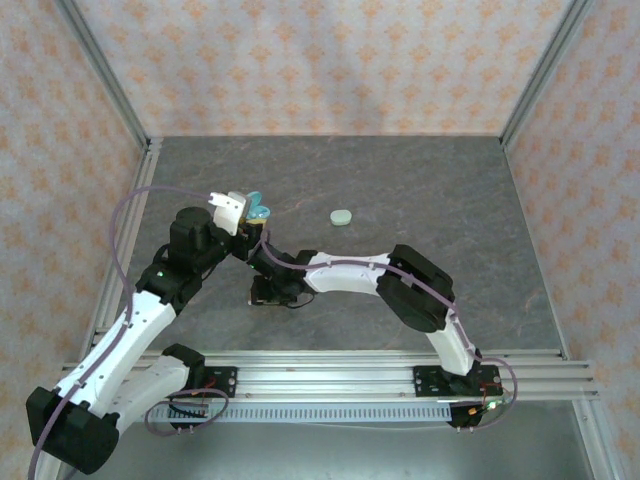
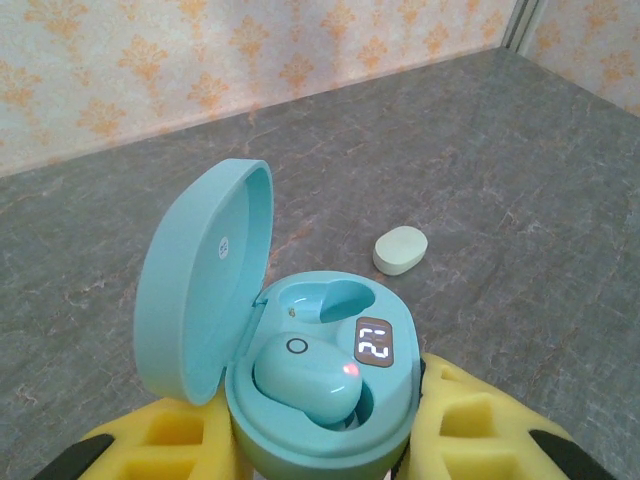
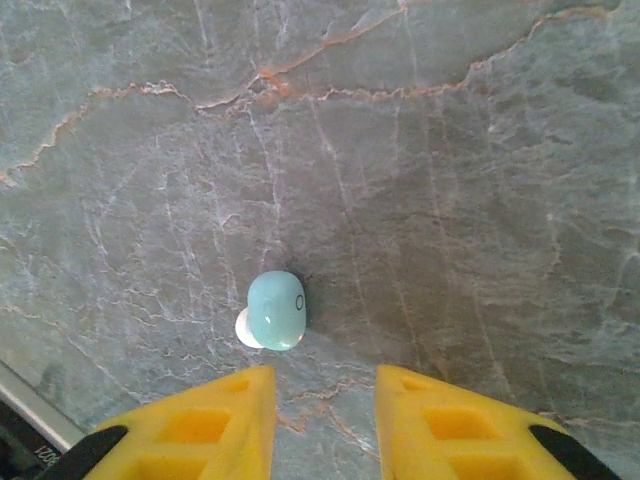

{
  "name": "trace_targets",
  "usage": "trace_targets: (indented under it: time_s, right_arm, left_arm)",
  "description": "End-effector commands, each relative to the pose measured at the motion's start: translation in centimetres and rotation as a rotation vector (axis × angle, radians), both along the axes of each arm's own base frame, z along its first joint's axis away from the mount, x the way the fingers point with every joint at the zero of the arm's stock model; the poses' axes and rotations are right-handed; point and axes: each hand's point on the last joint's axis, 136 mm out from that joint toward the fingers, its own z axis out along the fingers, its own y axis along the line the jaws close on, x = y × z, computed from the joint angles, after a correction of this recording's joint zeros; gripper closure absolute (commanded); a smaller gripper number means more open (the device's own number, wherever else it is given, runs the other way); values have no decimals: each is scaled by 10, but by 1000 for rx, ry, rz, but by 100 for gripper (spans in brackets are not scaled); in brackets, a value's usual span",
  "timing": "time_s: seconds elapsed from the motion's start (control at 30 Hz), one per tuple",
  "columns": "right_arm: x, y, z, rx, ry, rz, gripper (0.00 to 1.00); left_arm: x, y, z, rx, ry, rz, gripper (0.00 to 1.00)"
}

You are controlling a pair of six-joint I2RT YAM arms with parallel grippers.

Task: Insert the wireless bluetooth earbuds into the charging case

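Left wrist view makes plain what the top external view leaves too small to tell. My left end effector (image 2: 320, 465) is clamped on the open light blue charging case (image 2: 215, 290). One light blue earbud (image 2: 305, 375) sits in the near socket, glowing red, and the far socket (image 2: 335, 298) is bare. A closed mint case (image 2: 400, 250) lies on the desk (image 2: 500, 150) beyond. In the right wrist view, my right end effector (image 3: 325, 420) stands open and holds nothing. A second earbud (image 3: 277, 310) lies on the desk just ahead of its fingers, untouched.
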Motion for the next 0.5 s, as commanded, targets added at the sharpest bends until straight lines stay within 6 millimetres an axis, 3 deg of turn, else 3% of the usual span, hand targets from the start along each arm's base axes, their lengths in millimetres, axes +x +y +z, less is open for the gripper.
trace_targets:
  time_s: [0.0,0.47]
  right_arm:
    - [3,0,-2,-45,-46,25,68]
    - [9,13,10,-2,-76,32,68]
  left_arm:
    - [-5,-1,2,9,5,-16,100]
    - [-5,-1,4,3,6,-14,100]
